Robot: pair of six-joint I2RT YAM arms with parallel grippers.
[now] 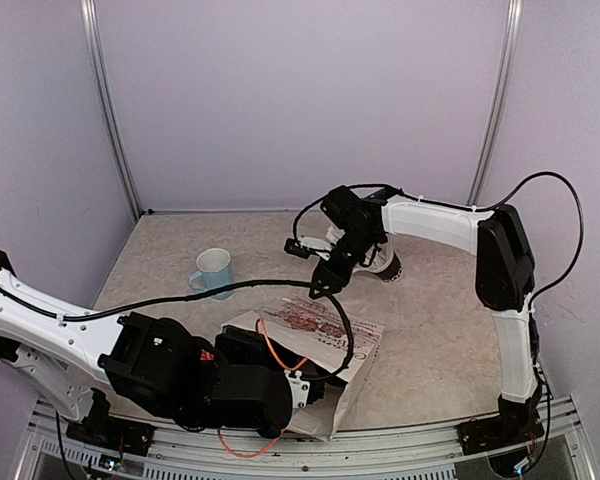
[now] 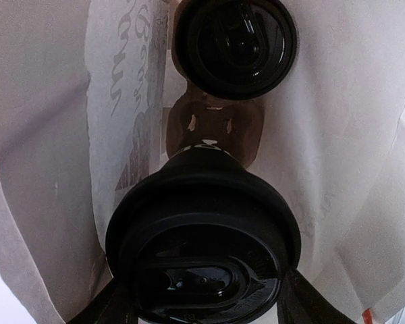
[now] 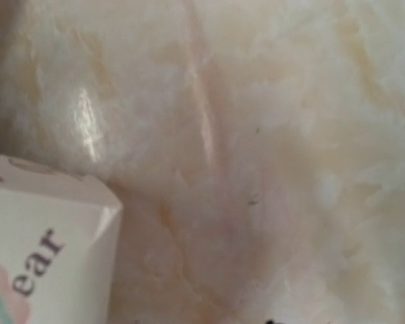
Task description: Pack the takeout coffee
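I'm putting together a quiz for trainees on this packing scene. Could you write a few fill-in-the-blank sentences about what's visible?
1. The ____ arm reaches into the white paper bag.
2. Counting the lidded cup gripped by the left pincer, ____ black lids show inside the bag.
3. The mug standing on the table is light ____.

Missing words: left; two; blue.
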